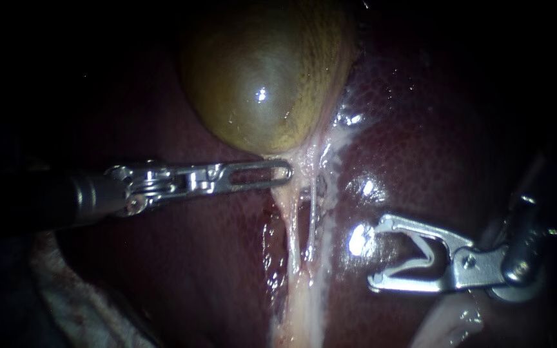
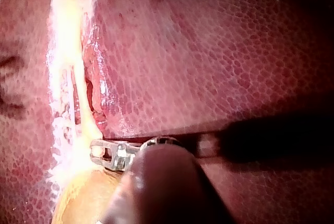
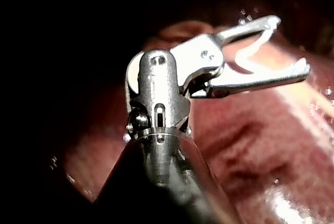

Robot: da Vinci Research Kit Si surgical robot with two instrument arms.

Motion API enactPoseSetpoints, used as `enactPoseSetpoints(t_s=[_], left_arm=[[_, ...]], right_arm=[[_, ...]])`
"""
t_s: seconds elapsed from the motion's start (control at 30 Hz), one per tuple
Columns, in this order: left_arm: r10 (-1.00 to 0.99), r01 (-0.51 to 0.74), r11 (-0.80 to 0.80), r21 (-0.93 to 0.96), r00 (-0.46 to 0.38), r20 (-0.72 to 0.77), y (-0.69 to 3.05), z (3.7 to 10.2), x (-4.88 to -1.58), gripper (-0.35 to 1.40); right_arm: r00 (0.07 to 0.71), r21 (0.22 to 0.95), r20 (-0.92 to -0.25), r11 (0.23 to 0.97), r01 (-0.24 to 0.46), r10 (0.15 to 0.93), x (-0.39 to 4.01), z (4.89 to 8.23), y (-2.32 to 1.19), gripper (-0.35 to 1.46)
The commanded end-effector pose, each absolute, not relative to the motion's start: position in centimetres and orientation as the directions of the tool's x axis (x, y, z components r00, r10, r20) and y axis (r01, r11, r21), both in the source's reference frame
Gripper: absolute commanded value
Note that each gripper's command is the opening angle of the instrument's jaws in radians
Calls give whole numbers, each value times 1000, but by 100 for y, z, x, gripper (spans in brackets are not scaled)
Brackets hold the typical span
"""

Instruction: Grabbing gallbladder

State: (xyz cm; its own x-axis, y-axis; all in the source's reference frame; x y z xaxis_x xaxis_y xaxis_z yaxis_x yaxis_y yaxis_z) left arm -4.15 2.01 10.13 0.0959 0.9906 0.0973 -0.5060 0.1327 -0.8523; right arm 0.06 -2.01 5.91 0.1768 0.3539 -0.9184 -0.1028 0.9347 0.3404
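— Right instrument [image 1: 378,251] is being seen nearest, at four o'clock in the endoscope view. How are its jaws being held?

— They are being held wide apart, and a pale clip [image 1: 422,254] is being carried between them, touched by both jaws. Glistening liver [image 1: 433,129] is being shown behind them.

— And farther in?

— Left instrument [image 1: 286,171] is being shown reaching from nine o'clock to the centre. Its slotted jaws are being pressed together with tissue gripped at their tip. Their tip is being closed on the pale tissue just under the gallbladder [image 1: 259,71]. From that spot, pale strands [image 1: 293,232] are being seen running down toward six o'clock.

— Where is the gallbladder being found?

— Farthest off, at twelve o'clock: a rounded, olive-yellow, wet sac, being cradled by dark liver on both sides. Its lower end is being met by the tip of the left jaws. In the left wrist view it is being seen just beside and under those jaws.
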Motion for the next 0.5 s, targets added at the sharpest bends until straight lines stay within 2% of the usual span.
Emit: enactPoseSetpoints(t_s=[0.03,0.5], left_arm=[[990,-506,134,-852,97,98,200,1012,-414,-35],[988,-506,153,-849,100,118,190,973,-404,-35]], right_arm=[[177,340,-918,935,-103,354,6,591,-201,59],[177,340,-918,935,-103,354,6,592,-201,59]])
